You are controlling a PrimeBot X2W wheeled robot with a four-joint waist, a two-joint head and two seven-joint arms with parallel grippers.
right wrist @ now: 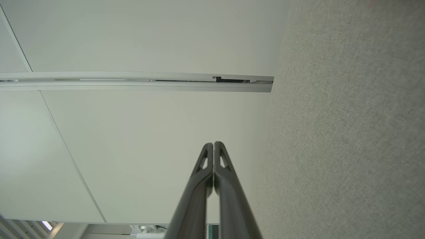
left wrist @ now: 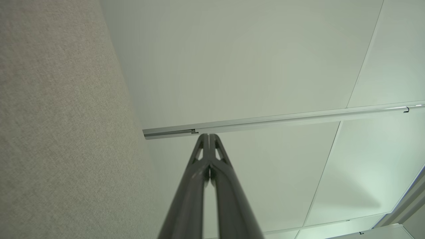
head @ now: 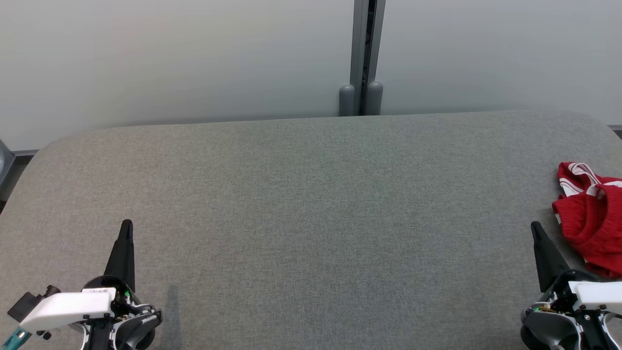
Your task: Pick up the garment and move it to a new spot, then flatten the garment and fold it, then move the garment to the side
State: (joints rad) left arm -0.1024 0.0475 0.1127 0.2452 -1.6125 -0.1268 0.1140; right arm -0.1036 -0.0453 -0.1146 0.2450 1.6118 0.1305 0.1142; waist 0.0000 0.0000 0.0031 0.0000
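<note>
as garment [head: 590, 218] bunches near table [head: 311, 194] right edge, right end effector [head: 536, 227] just beside.

garment [head: 590, 218]: red, with white stripes along one edge. counter [head: 311, 204]: grey, fine flecked weave, uniform throughout. left gripper [head: 127, 226]: black, white housing [head: 68, 306] behind it, teal piece [head: 17, 336] at the base. right gripper [head: 535, 227]: black, with white and grey housing [head: 595, 294]. wall [head: 170, 58]: pale grey-white, plain. post [head: 368, 48]: mid grey, dark central slot.
</note>
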